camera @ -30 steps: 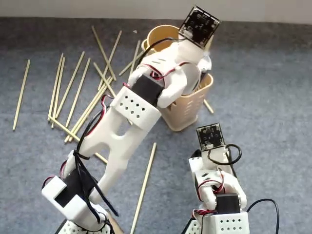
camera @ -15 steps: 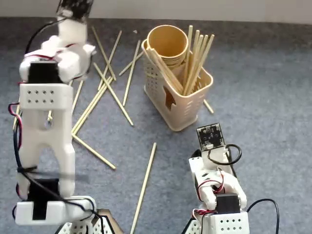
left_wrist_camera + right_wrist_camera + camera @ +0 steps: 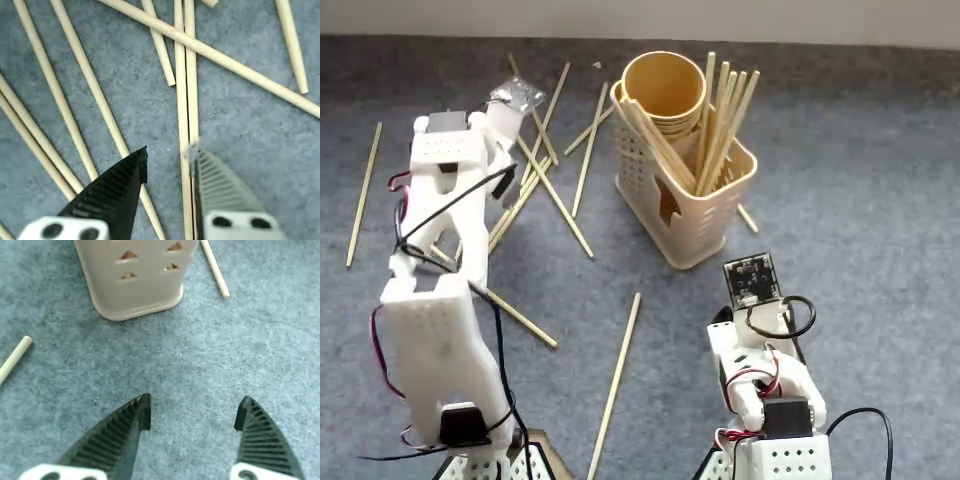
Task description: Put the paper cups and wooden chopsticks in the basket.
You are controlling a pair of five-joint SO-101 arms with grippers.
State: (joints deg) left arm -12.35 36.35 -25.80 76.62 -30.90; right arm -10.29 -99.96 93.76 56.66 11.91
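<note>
Tan paper cups [image 3: 663, 85], nested in a stack, are sitting inside the beige slotted plastic basket [image 3: 695, 215], with several pale wooden chopsticks [image 3: 720, 120] standing in it beside them. Other loose chopsticks [image 3: 553, 195] are lying scattered on the grey carpeted worktop [image 3: 860, 200]. Your left claw [image 3: 167, 150] is hanging released just above that scatter, two parallel sticks running beside its white finger [image 3: 220, 190]. Your right claw [image 3: 195, 400] is gaping wide near the basket's base, gripping nothing.
</note>
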